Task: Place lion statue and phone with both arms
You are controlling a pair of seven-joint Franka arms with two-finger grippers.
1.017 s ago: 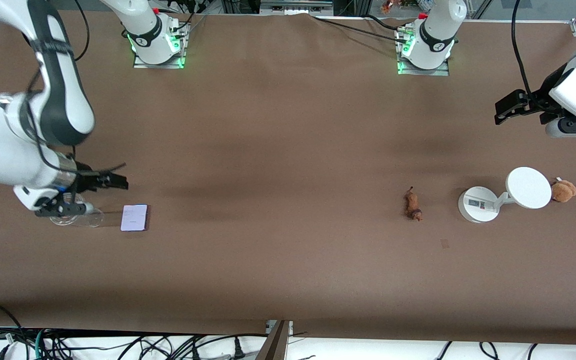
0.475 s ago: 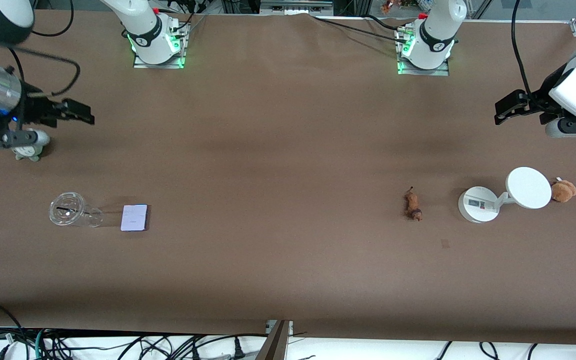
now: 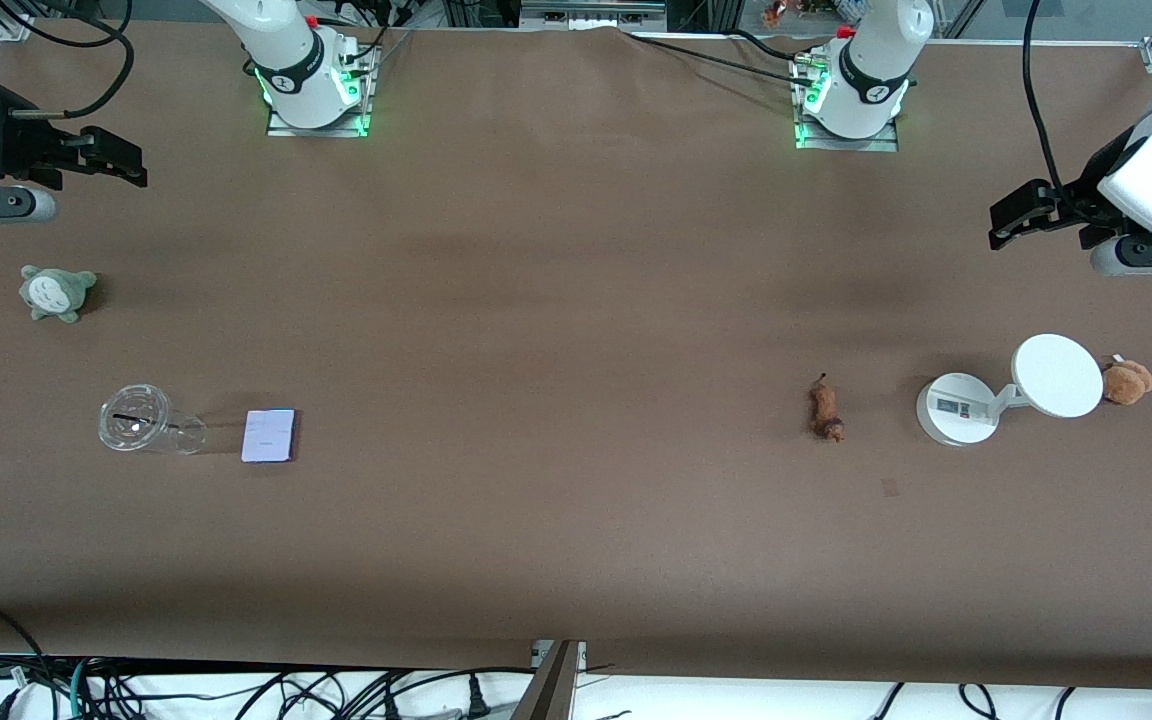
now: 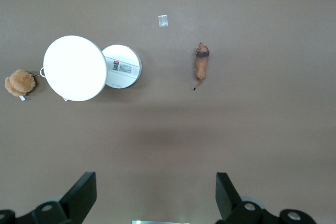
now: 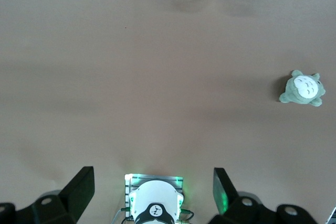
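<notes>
The left gripper (image 3: 1011, 215) is hanging in the air with its fingers spread wide and nothing between them, over bare table at the left arm's end. The lion statue (image 3: 825, 408) is lying on the table nearer to the front camera than the spot under this gripper, well apart from it, with a white round-based stand (image 3: 956, 409) beside it and a brown plush toy (image 3: 1127, 381) just past the stand's disc.

The right gripper (image 3: 111, 160) is also hovering with its fingers spread and empty, over the table at the right arm's end. A grey-green plush (image 3: 56, 292) is sitting well off to the side of the spot below it. The phone (image 3: 269, 435) is lying flat, well apart from this gripper and nearer to the front camera, just beside a clear plastic cup (image 3: 141, 426) lying on its side.
</notes>
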